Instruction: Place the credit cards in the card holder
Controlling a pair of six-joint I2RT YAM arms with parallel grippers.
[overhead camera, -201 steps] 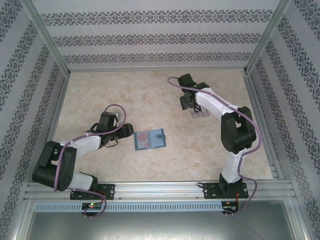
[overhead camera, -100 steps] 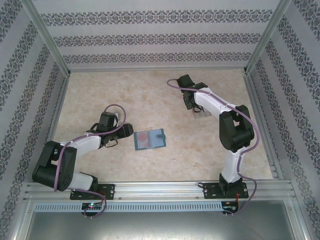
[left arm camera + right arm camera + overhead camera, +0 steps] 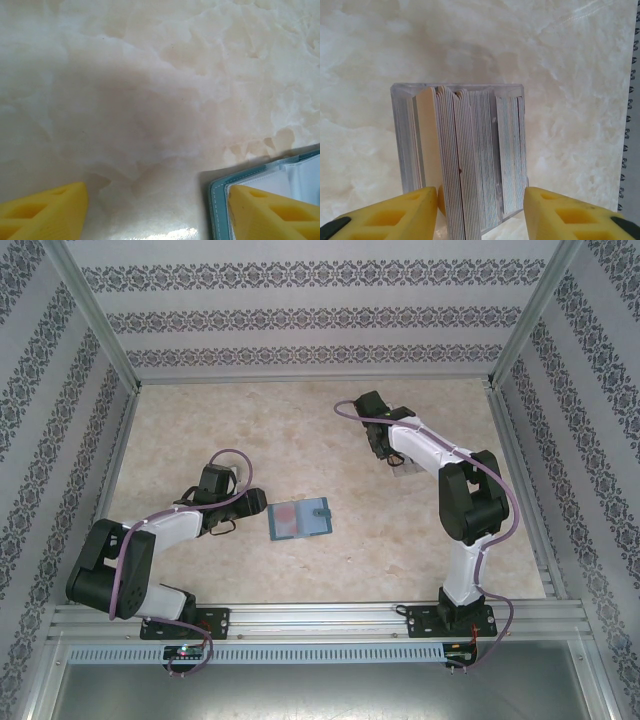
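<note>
Since a second ago the right gripper [image 3: 392, 454] has slid a touch farther over the clear stand [image 3: 406, 468], so less of the stand peeks out. The left arm and the wallet [image 3: 300, 520] lie as they did.

From above, the wallet lies open and flat near the middle of the table [image 3: 200, 430], with a red card [image 3: 285, 519] on its left leaf. The left gripper [image 3: 256, 502] sits low, just beside the wallet's left edge.

From the left wrist, its yellow fingers [image 3: 45, 210] stand wide apart with nothing held between them. One is over bare marble, and the other sits over the wallet's teal corner and pale inner leaf. Whether that one touches the wallet I can't tell.

From the right wrist, a stack of cards [image 3: 470, 160] stands on edge in the clear stand. The two fingers straddle its near end, one close against each side. Whether they are pressing on it I can't tell.
</note>
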